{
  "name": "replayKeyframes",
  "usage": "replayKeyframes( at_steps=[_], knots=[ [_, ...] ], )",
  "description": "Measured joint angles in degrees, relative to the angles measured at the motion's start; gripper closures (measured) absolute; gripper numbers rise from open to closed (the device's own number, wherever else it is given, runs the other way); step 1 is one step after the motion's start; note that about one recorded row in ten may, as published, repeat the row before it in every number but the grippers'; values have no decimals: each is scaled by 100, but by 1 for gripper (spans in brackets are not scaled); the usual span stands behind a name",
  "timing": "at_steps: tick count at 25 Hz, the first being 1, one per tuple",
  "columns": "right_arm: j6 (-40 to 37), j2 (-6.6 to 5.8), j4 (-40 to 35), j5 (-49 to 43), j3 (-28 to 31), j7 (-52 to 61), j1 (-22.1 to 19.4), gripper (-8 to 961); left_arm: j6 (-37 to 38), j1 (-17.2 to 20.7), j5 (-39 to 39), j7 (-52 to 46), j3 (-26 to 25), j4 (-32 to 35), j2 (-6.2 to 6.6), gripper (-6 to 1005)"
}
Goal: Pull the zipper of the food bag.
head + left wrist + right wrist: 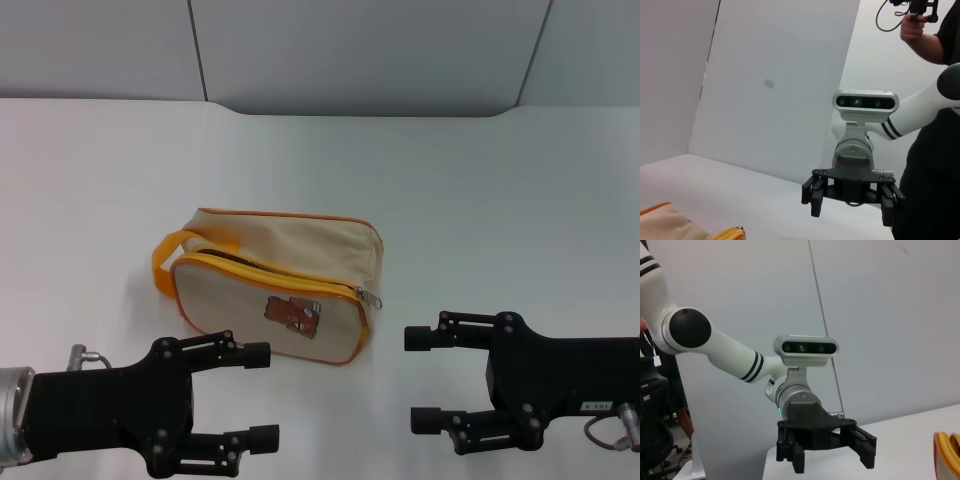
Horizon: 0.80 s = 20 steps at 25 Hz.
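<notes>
both open tools, left tool (262, 393) and right tool (421, 379), flank the food bag (272, 283).

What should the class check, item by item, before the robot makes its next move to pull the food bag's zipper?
1. Small silver metal zipper pull tab visible and unobstructed, at the bag's end nearest the right arm: ok.
2. Boxy beige canvas food bag with orange-yellow piping lies flat on the white table: ok.
3. Right gripper open, beside the bag, not touching it: ok.
4. Left gripper open, in front of the bag, apart from it: ok.
5. Bag held steady by either gripper: not ok.
6. Zip line fully closed along its length: cannot tell.
</notes>
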Motion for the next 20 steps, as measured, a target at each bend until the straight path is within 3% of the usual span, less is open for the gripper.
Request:
replayKeyframes(
  at_steps=[20],
  knots=[
    [2, 5, 0, 0, -2, -2, 9, 177, 0, 18, -4, -58, -8, 0, 5, 175]
  ],
)
